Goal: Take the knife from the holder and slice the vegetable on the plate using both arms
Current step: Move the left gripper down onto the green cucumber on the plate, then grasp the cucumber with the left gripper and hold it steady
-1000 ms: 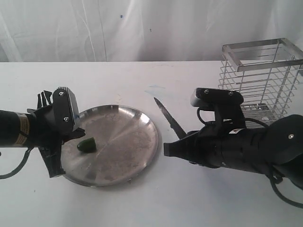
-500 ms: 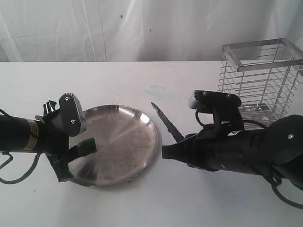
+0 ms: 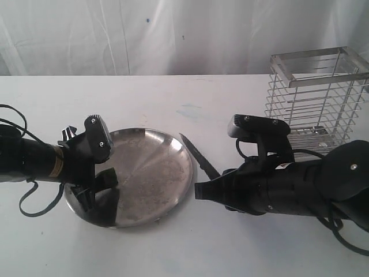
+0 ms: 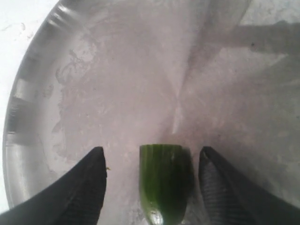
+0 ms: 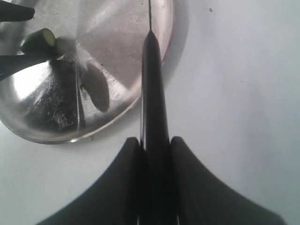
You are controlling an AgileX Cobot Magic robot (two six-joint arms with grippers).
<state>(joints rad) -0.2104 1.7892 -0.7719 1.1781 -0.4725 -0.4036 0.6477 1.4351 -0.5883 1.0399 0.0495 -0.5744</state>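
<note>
Over the plate (image 4: 33,93) my left hand (image 4: 151,151) just opened wide astride the vegetable (image 4: 165,183), ready to pin it; right hand (image 5: 151,145) grips the knife (image 5: 152,70)

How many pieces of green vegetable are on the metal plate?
1. The green chunk lies on the plate, between the fingers of the open left gripper. That gripper blocks part of the plate in the exterior view, so a slice could be hidden.

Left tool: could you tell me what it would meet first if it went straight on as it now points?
Probably the cucumber piece, lying between the open fingers of the left tool; past it only the plate shows. Its height above the plate is unclear.
</note>
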